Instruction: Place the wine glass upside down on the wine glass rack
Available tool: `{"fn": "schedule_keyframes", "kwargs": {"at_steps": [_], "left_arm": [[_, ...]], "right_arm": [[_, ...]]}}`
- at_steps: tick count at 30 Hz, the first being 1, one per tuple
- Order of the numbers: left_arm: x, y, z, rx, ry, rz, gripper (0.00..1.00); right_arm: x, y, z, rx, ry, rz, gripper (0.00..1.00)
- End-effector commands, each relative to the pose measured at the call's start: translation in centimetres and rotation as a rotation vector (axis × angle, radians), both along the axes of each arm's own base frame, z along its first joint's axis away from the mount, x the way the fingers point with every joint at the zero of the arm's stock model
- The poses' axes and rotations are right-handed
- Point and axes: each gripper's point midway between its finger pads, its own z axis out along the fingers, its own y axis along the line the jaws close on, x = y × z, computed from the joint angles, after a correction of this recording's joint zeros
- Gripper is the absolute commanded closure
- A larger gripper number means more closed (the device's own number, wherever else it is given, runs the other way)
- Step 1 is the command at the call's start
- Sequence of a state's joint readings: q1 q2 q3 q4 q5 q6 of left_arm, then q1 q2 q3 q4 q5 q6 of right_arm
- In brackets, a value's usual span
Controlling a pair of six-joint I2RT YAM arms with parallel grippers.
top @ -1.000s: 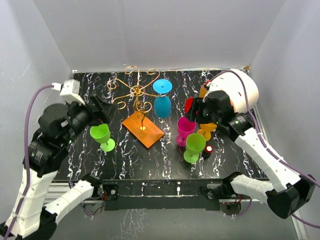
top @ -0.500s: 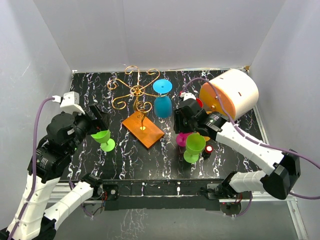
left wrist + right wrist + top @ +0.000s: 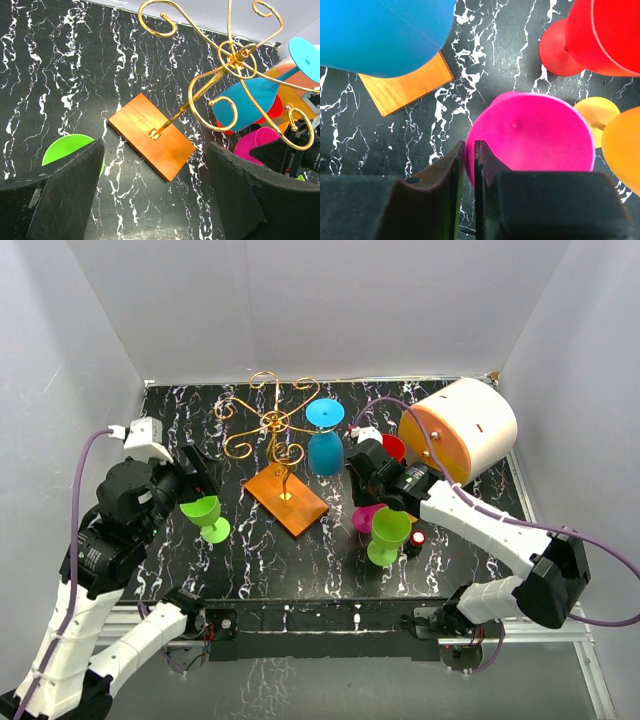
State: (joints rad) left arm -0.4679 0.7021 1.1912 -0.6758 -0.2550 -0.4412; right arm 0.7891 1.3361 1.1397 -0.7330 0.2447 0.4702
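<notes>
The wine glass rack (image 3: 270, 425) is a gold wire stand on an orange-brown base (image 3: 287, 500) at mid table; a blue glass (image 3: 324, 445) hangs upside down on it. A pink wine glass (image 3: 535, 135) stands upright right of the base. My right gripper (image 3: 469, 150) is shut on its near rim, one finger inside the bowl and one outside. In the top view that gripper (image 3: 372, 495) covers most of the pink wine glass (image 3: 366, 516). My left gripper (image 3: 155, 165) hangs open and empty left of the rack (image 3: 230, 55), above a green glass (image 3: 203, 512).
A second green glass (image 3: 388, 532) stands just in front of the pink one, beside a small red-lit object (image 3: 416, 538). A red glass (image 3: 605, 35) and a yellow-orange glass (image 3: 597, 111) crowd the pink one's right. A large orange-and-white cylinder (image 3: 460, 430) lies at back right.
My right arm swung left and down from the cylinder to the pink glass, and its jaws closed onto the rim. The left arm shifted slightly, still open.
</notes>
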Motion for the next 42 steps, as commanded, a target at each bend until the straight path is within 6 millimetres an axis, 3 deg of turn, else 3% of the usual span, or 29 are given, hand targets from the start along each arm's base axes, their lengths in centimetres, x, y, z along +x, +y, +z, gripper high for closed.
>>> {"fn": "schedule_keyframes", "kwargs": {"at_steps": [1, 3, 7, 16, 28, 32, 37, 42], "left_arm": [[0.1, 0.1, 2.1, -0.014, -0.057, 0.002, 0.18], [-0.1, -0.1, 2.7, -0.027, -0.066, -0.015, 0.18], [-0.4, -0.5, 4.1, -0.048, -0.093, -0.042, 0.18], [-0.8, -2.3, 6.8, -0.101, -0.172, -0.145, 0.18], [-1.6, -6.4, 9.4, -0.206, -0.25, -0.359, 0.17], [-1.7, -6.9, 9.8, -0.241, -0.261, -0.381, 0.14], [-1.9, -8.0, 10.0, -0.27, -0.252, -0.434, 0.03], [-2.2, -10.9, 10.7, -0.343, -0.26, -0.585, 0.01]], "right_arm": [[1.8, 1.6, 2.4, 0.018, -0.112, 0.046, 0.94], [2.0, 1.7, 3.0, 0.005, -0.138, 0.053, 1.0], [2.2, 1.6, 4.7, 0.004, -0.192, 0.049, 1.0], [1.0, 0.9, 11.2, 0.192, -0.356, 0.041, 1.0], [-2.6, -6.5, 20.7, 0.429, -0.625, -0.129, 1.0], [-3.2, -8.0, 23.3, 0.488, -0.703, -0.165, 1.0], [-3.8, -9.7, 26.4, 0.558, -0.801, -0.206, 1.0], [-5.4, -10.9, 31.8, 0.721, -0.921, -0.202, 1.0]]}}
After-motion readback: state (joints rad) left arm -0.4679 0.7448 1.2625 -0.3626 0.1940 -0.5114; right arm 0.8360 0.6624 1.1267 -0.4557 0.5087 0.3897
